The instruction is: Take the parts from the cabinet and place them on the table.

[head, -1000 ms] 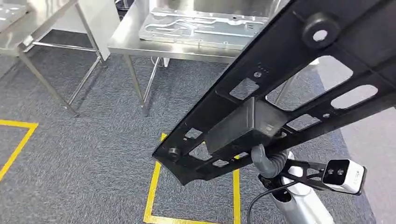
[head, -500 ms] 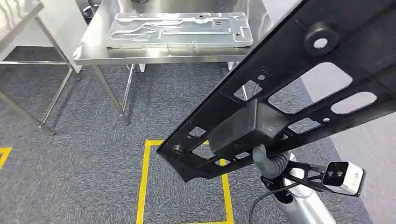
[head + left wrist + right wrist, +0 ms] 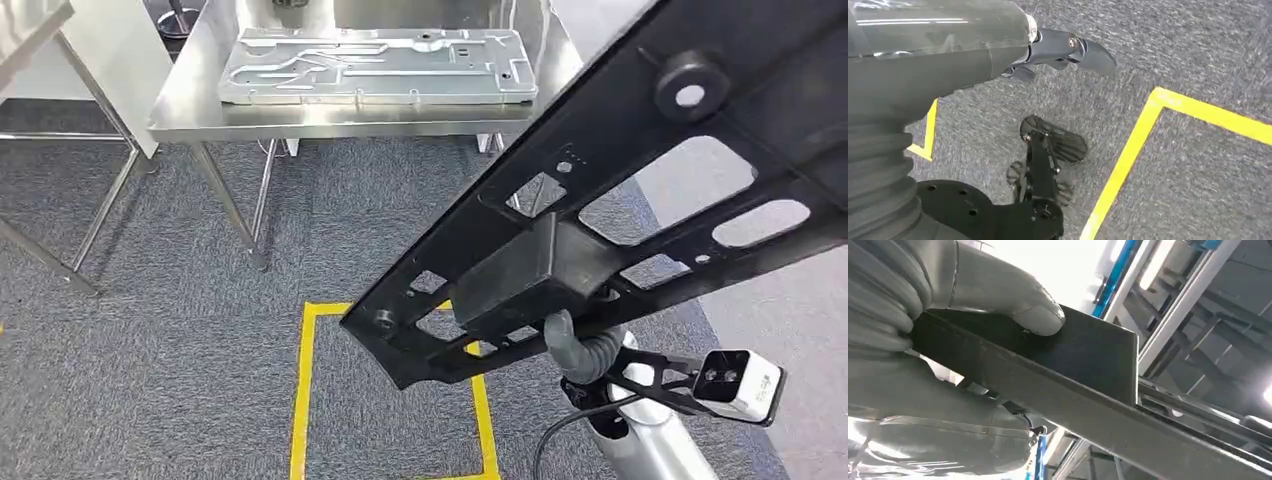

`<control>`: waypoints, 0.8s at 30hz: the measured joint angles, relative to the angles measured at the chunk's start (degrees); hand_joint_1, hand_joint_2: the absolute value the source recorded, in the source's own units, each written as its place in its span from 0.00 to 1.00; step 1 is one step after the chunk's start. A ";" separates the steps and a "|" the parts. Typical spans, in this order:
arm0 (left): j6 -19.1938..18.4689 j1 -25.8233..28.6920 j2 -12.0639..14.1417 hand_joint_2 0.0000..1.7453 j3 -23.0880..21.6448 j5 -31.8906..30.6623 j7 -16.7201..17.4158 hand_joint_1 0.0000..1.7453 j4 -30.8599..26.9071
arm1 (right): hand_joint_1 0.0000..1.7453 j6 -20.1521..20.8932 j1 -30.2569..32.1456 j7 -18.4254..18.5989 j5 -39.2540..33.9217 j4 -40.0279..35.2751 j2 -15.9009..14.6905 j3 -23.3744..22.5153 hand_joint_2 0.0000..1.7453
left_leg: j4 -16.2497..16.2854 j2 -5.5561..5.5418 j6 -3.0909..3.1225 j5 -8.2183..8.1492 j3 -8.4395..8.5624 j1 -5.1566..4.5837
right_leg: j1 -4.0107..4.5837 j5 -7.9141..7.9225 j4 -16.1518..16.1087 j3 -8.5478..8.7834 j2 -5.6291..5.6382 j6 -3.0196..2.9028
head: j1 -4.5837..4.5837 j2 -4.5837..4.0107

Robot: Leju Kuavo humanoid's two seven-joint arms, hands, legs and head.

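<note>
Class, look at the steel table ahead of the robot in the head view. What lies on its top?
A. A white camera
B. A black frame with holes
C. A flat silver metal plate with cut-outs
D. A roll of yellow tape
C: a flat silver metal plate lies on the steel table, while the black frame is held up by the right hand, away from the table.
</note>
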 joint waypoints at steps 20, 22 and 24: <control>-0.11 0.14 0.46 1.00 -0.02 0.04 -0.26 0.00 0.00 | 1.00 -0.22 -0.05 -0.02 0.24 -0.74 -0.09 -0.48 1.00 | 1.02 -0.56 -1.05 3.24 -4.42 -0.57 | 1.01 -3.41 -11.35 12.38 0.89 -2.00 | -0.02 0.00; -0.11 0.16 0.48 1.00 0.00 0.02 -0.28 0.00 0.00 | 1.00 -0.22 -0.02 -0.04 0.22 -0.76 -0.09 -0.52 1.00 | 0.21 -0.70 -0.35 2.92 -3.26 -0.23 | 1.10 -2.74 -10.35 12.27 0.88 -1.33 | -0.04 0.00; -0.11 0.17 0.48 1.00 0.00 0.02 -0.31 0.00 0.00 | 1.00 -0.22 -0.15 -0.07 0.19 -0.76 -0.09 -0.66 1.00 | -0.60 -0.64 0.16 2.41 -1.82 -0.04 | 0.89 -2.89 -4.57 9.23 0.48 -0.94 | 0.00 0.02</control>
